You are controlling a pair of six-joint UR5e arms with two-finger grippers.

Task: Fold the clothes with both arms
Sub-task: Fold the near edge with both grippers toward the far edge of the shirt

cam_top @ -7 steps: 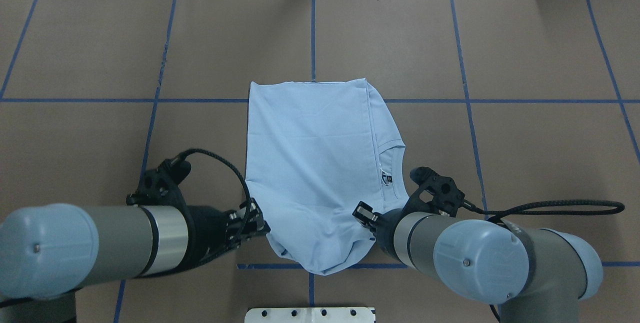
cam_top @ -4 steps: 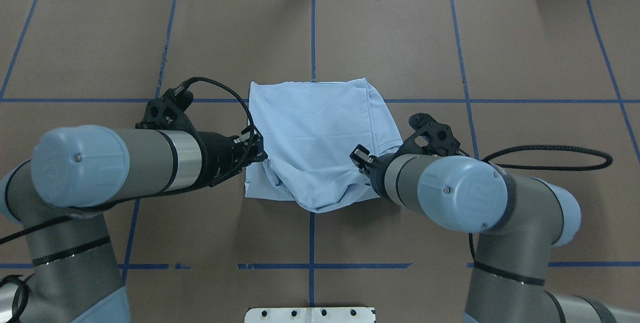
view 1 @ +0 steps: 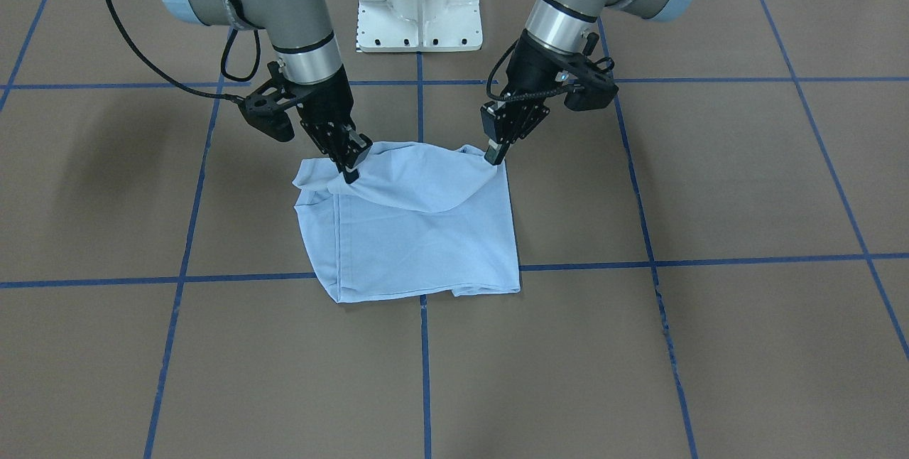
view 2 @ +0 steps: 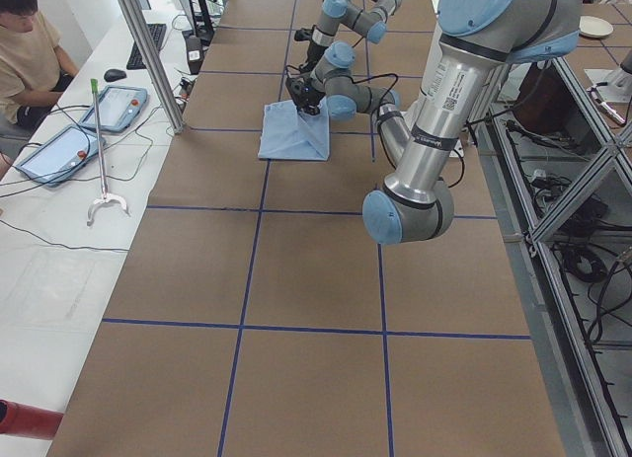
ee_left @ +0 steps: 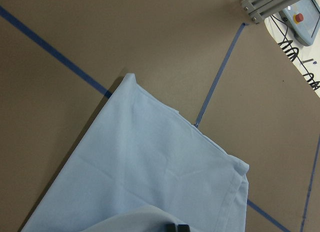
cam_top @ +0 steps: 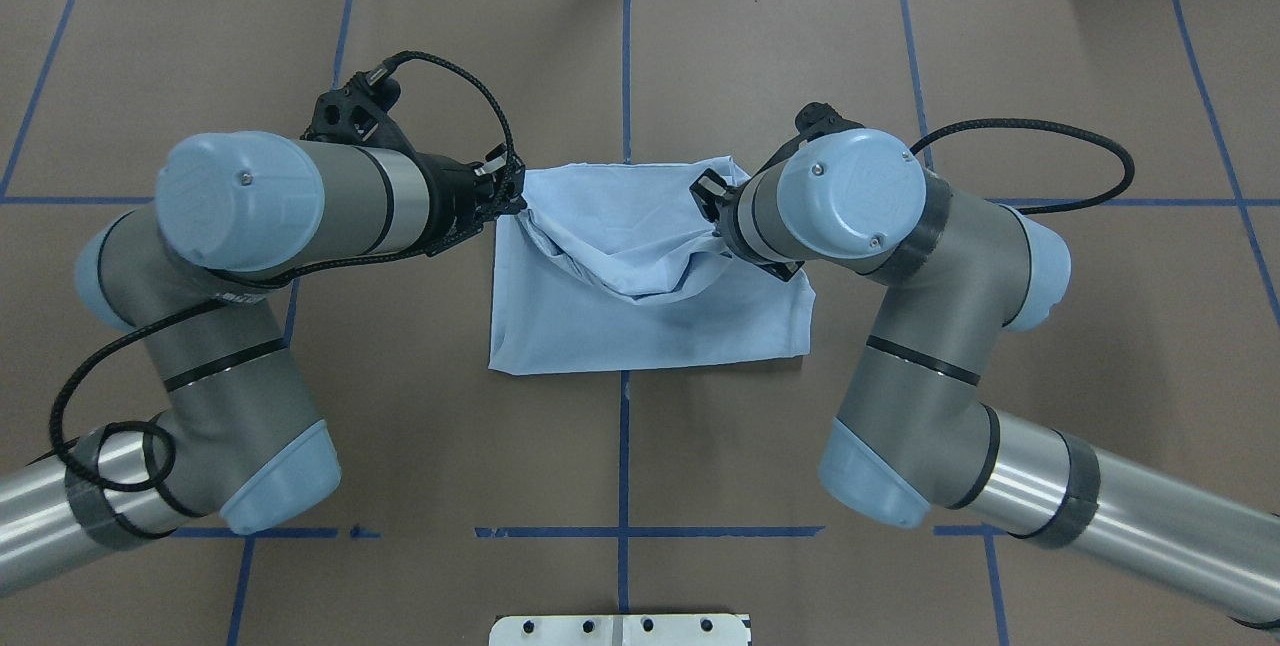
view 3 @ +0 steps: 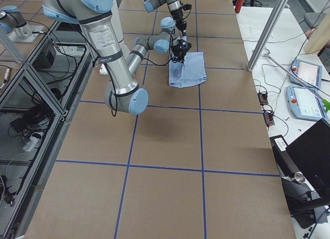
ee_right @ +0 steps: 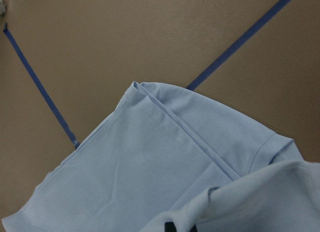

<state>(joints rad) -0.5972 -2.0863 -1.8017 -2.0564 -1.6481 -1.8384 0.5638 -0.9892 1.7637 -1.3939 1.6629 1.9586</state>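
While the light blue shirt [cam_top: 640, 331] is lying flat on the brown table [cam_top: 1050, 86], across a blue tape line [cam_top: 626, 66], both arms are holding a raised flap of it over its far edge. The left gripper [cam_top: 512, 198] is clamping one corner and the right gripper [cam_top: 706, 192] the other, with the cloth sagging between them.

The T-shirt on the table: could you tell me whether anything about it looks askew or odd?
Nothing looks damaged. The T-shirt has its lifted edge pinched by the left tool and right tool. That edge sags and bunches in the middle over the flat lower layer, so the fold is not yet laid smooth.
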